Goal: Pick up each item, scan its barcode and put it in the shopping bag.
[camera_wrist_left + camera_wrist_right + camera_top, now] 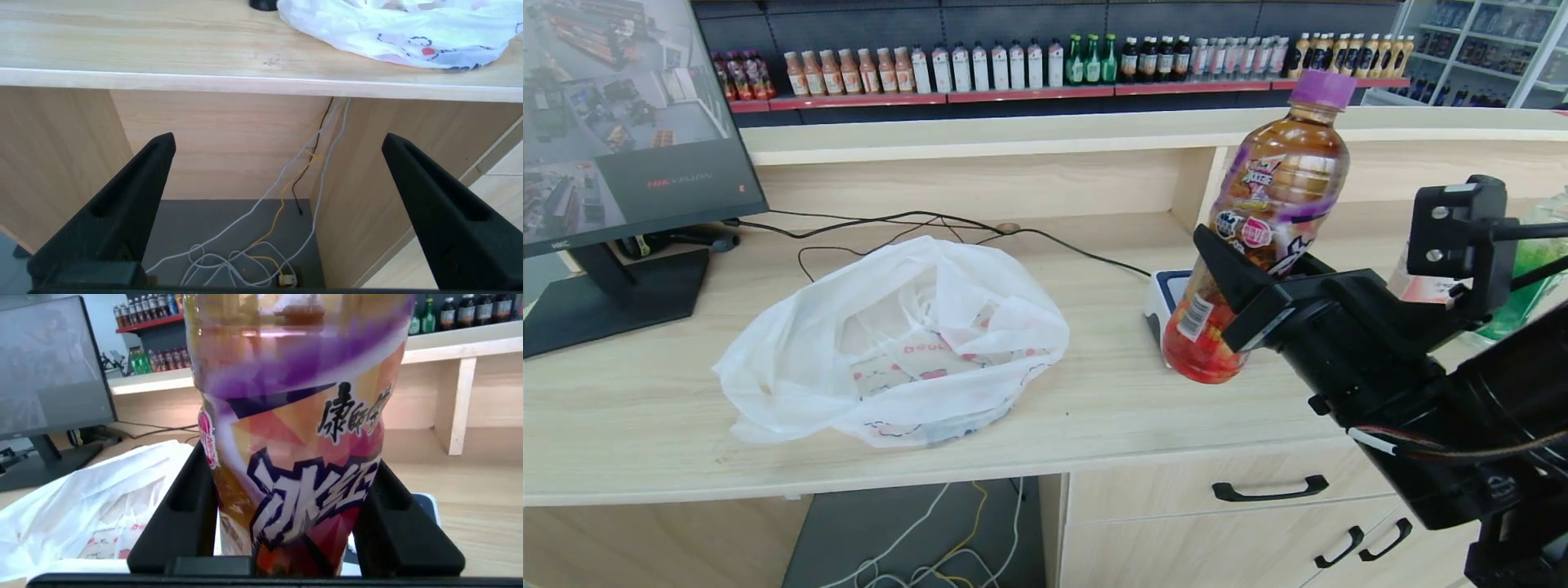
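One purple-capped amber plastic bottle (1282, 188) is counted at right, one white plastic shopping bag (980, 327) at centre, one black monitor (621, 122) upper left, three black drawer handles (1270, 490) lower right.

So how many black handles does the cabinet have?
3. One long handle on the top drawer; two short handles side by side below. The right arm may hide more.
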{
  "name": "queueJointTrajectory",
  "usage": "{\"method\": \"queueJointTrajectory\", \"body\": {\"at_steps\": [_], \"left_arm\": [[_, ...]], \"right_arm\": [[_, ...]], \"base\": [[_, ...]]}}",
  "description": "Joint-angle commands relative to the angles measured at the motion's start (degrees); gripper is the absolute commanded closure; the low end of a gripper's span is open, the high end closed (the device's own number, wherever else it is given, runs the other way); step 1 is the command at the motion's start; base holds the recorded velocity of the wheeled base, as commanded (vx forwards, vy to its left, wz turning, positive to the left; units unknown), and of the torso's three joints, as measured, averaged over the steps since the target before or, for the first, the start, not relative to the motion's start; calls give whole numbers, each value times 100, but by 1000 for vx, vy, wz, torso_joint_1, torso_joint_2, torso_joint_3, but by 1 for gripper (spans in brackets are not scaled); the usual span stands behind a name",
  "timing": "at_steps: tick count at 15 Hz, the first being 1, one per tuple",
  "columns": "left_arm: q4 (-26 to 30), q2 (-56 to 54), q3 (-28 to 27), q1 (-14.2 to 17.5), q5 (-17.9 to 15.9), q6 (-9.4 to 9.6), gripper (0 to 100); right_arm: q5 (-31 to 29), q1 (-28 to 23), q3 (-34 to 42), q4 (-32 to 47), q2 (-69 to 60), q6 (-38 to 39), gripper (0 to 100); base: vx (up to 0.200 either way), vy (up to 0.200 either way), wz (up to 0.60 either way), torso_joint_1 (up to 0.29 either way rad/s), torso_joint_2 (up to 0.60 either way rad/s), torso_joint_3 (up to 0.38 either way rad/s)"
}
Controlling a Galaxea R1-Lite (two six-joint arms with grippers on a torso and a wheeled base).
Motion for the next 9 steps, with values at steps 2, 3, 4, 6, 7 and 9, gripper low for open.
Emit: {"method": "queueJointTrajectory", "body": {"at_steps": [2,3,4,6,7,9], "left_arm": [[0,-2,0,0,0,-3,0],[0,-2,0,0,0,-3,0],[0,-2,0,0,0,-3,0],[0,-2,0,0,0,-3,0],[0,-2,0,0,0,-3,0],[0,-2,0,0,0,5,0]], "right_arm": [[17,6,-41,-23,79,-4,100],[17,6,-41,-23,79,-4,100],[17,6,-32,-23,79,-4,100],[17,6,-32,-23,71,-4,100],[17,6,-41,-23,79,-4,100],[17,6,-41,-23,79,-13,100]], "base": [[0,200,0,7,7,-2],[0,200,0,2,2,7],[0,200,0,-7,2,2],[0,200,0,5,5,0],[0,200,0,-2,7,7],[0,200,0,5,0,2]]}}
